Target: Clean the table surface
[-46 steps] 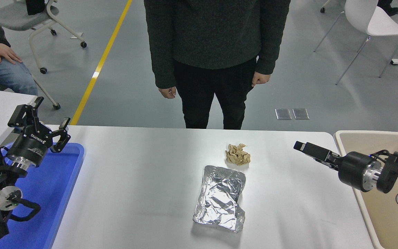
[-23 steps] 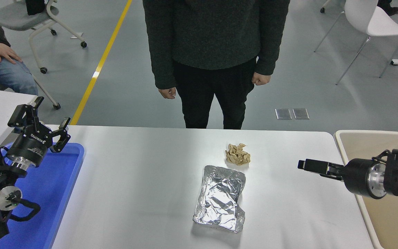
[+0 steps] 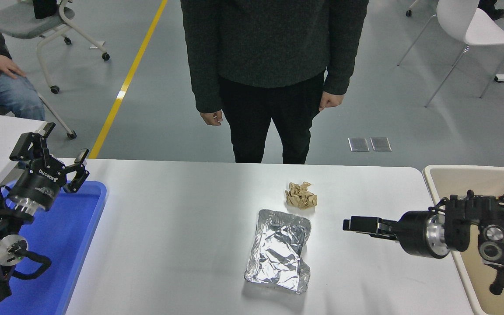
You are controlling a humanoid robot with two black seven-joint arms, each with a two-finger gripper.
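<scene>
Change: the right gripper [image 3: 351,224] has swung in from over the bin [image 3: 453,173] and dropped lower over the last second; it now points left, tilted down, toward the foil tray [image 3: 279,250].
Right gripper state: seen edge-on, so I cannot tell whether its fingers are apart or together; it holds nothing.
Gap: the tip is near the foil tray's right edge but not touching.
Table [image 3: 169,227]: spreads across the middle of the view, carrying the foil tray and, just beyond it, a paper wad [image 3: 301,195].
Left gripper [image 3: 55,162]: parked over the blue tray [image 3: 72,227], fingers spread, empty.
Meaning: likely the approach to a first pick-up; both bits of litter are not yet cleared.
Person [image 3: 274,65]: stands at the far edge, hands down.
</scene>
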